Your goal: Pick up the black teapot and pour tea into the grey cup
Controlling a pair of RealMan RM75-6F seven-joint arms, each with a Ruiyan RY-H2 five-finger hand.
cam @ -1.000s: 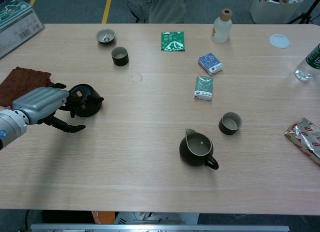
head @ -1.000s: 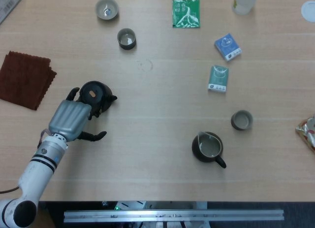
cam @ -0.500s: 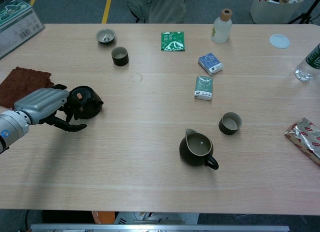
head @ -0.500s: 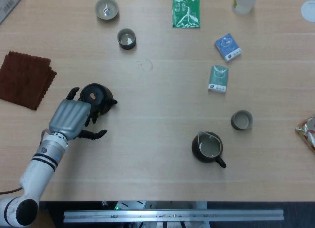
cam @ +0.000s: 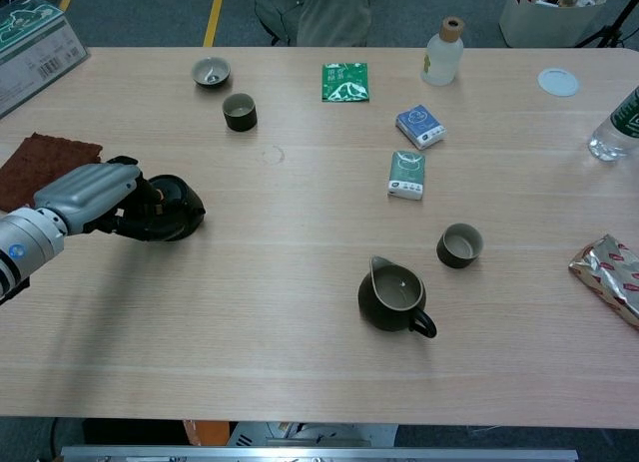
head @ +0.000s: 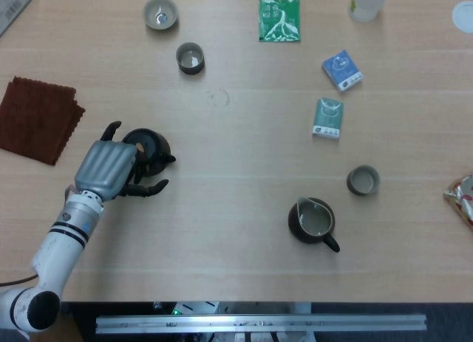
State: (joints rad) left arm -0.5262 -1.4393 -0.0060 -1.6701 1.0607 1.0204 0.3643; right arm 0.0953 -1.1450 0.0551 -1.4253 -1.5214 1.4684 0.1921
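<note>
The black teapot [head: 150, 148] stands on the table at the left, its spout pointing right. My left hand [head: 106, 168] is wrapped round its left side, fingers curled behind it and the thumb in front, gripping it. In the chest view the same hand [cam: 84, 193] covers the left part of the teapot [cam: 176, 209]. A light grey cup [head: 160, 12] sits at the far left of the table. A dark cup [head: 191, 57] stands just right of it and nearer. Another greyish cup [head: 363, 180] stands at the right. My right hand shows in neither view.
A dark pitcher [head: 312, 221] with liquid stands front centre. A brown cloth [head: 37, 118] lies left of the teapot. Tea packets [head: 279, 19], [head: 341, 69], [head: 328, 118] lie across the middle and back. A bottle [cam: 442, 53], a white lid [cam: 558, 81] and a foil bag [cam: 610, 277] are at the right.
My left hand has slid forward and closed round the teapot; the thumb, which lay apart on the table, now curls against the pot's front. The teapot shifted slightly.
</note>
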